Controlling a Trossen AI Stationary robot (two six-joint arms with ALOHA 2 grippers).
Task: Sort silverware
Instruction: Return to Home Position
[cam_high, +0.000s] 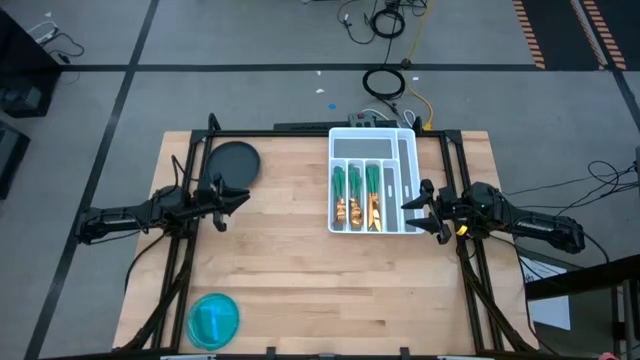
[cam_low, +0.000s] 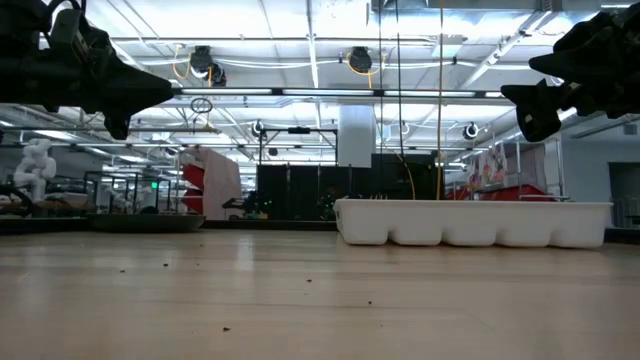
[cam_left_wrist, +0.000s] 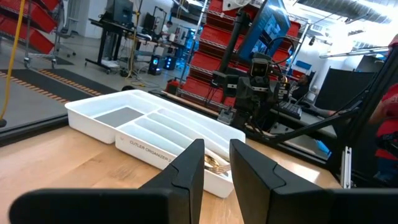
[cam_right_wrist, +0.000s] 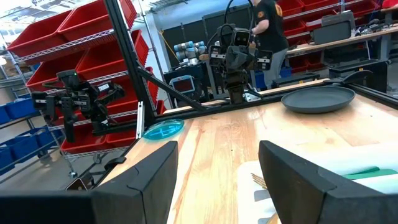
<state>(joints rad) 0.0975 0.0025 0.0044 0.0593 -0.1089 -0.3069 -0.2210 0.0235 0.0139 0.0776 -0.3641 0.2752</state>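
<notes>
1. The silverware (cam_high: 357, 195) lies in three side-by-side slots of the tray (cam_high: 372, 131), green handles far, gold heads near. No piece is loose on the table (cam_high: 300, 280), so the sorting looks done to me. I can't tell from here whether each slot holds only one kind.
2. The right gripper (cam_high: 410, 204) hangs above the tray's right edge, its fingers (cam_right_wrist: 155, 180) wide apart and holding nothing. If it dips as it pulls back to the right, a finger could catch the tray wall. I reckon that would drag the tray or jolt the pieces out of their slots.
3. The left gripper (cam_high: 240, 198) hovers over the left of the table, just near of the plate (cam_high: 234, 162). Its fingers (cam_left_wrist: 189, 171) stand a narrow gap apart, empty. A low swing toward the far side could knock the plate.
4. The blue dish (cam_high: 213, 320) sits at the near left, well apart from both arms, so I see little risk there.
</notes>
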